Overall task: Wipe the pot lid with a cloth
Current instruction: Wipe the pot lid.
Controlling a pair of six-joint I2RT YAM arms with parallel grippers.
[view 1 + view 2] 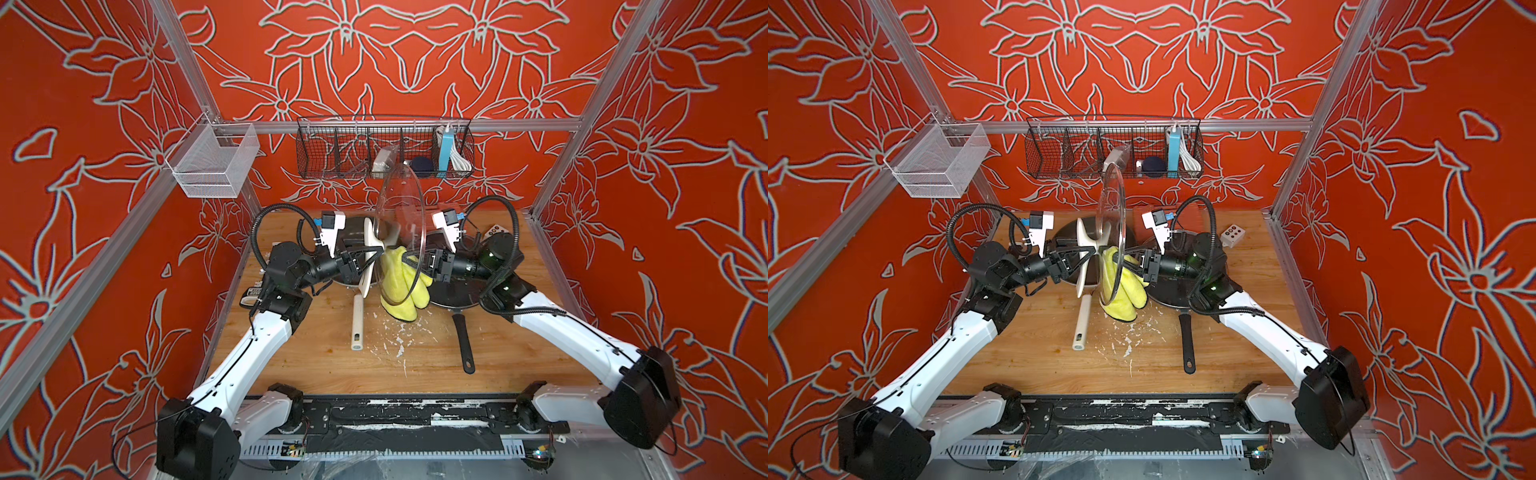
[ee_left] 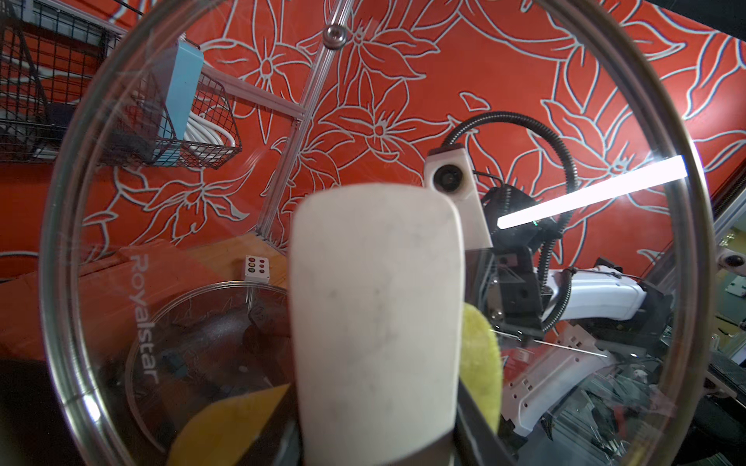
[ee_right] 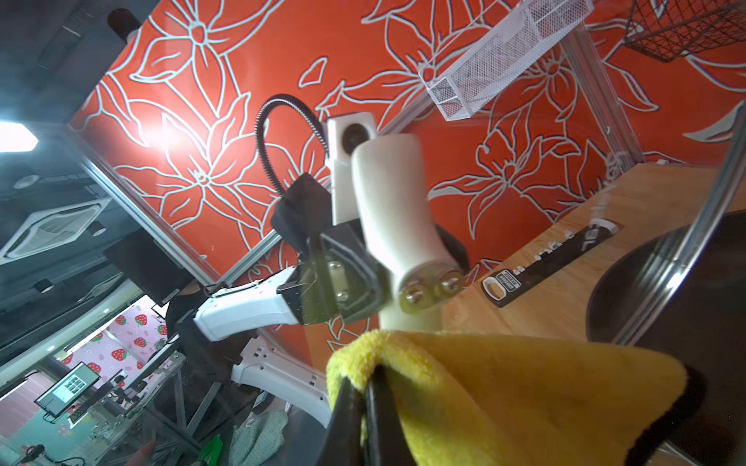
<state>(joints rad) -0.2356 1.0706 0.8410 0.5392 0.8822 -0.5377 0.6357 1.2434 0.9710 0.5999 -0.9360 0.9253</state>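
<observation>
lid (image 1: 401,216) stands on edge in the air between the two arms, over the middle of the table (image 1: 316,357). left gripper (image 1: 376,250) fingers clamped round the cream lid handle (image 1: 367,257). right gripper (image 3: 365,379) fingers pressed together, pinching a fold of the cloth (image 1: 399,286). the cloth hangs against the lid face on the right arm's side; cannot tell if its low end touches the table.

lid's top rim overlaps the black wire basket (image 1: 332,153) in both top views, gap between them unclear. close below: pot (image 1: 1065,232) with pot handle (image 1: 357,328) on the left arm's side, black frying pan (image 1: 446,301) on the right arm's side. front of the table is open apart from the pot and pan handles and white flecks (image 1: 399,340).

left fingertips are hidden behind the lid handle in the left wrist view. the right arm covers part of the frying pan.
</observation>
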